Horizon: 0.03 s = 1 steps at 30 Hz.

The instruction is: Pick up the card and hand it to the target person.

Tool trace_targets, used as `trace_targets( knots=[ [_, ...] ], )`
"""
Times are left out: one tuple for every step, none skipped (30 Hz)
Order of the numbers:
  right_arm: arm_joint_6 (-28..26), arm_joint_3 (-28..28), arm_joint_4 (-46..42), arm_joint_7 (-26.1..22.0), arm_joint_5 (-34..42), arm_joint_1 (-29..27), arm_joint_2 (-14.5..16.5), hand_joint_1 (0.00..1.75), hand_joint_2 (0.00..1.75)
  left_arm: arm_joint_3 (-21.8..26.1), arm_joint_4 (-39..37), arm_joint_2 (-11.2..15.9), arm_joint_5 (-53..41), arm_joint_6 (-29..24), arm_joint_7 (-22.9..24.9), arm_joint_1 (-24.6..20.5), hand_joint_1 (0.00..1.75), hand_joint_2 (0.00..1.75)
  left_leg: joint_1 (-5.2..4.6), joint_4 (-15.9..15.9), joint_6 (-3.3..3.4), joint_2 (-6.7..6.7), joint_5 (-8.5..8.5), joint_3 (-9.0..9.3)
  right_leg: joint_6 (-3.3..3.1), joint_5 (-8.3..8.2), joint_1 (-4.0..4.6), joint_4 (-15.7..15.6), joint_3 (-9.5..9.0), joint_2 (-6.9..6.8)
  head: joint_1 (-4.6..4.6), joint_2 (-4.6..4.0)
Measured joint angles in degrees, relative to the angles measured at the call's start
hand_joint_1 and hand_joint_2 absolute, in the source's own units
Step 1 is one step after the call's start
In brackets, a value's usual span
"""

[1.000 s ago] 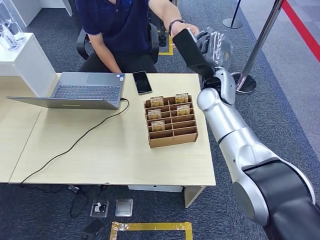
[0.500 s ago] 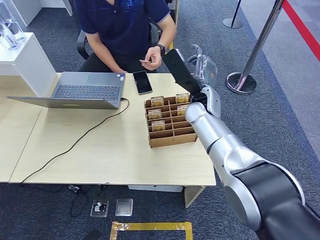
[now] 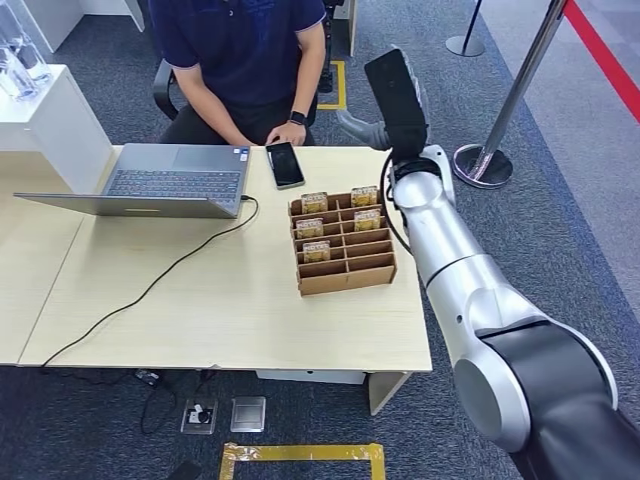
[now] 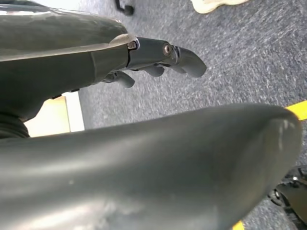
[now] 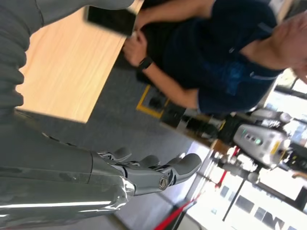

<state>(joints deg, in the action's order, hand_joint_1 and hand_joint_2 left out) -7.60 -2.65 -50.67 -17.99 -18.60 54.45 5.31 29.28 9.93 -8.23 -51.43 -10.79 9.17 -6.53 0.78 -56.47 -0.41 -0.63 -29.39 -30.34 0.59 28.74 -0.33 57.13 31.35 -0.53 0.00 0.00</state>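
A: What changed in the last second?

B: The right hand (image 3: 377, 115) has pulled back from the person (image 3: 241, 50) to about one o'clock past the table (image 3: 226, 300) corner, fingers extended and apart, holding nothing. The card went to the person; I can't make it out now, so the handover looks done.

A: Left hand (image 4: 159, 60)?

B: Hanging over carpet, fingers loosely bent, holding nothing.

A: Containers?

B: Near centre, the brown divided tray (image 3: 346, 270) holds cards in several far slots; near slots bare.
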Motion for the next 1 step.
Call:
trace_targets(
  knots=[
    [1.7, -0.02, -2.46, -0.19, 1.08, -1.63, -1.43, 0.0, 1.75, 0.15, 0.04, 0.01, 0.06, 0.01, -0.18, 0.24, 0.0, 0.0, 0.01, 0.01, 0.0, -0.04, 0.01, 0.01, 0.0, 0.0, 0.01, -0.03, -0.03, -0.04, 0.0, 0.0]
  ],
)
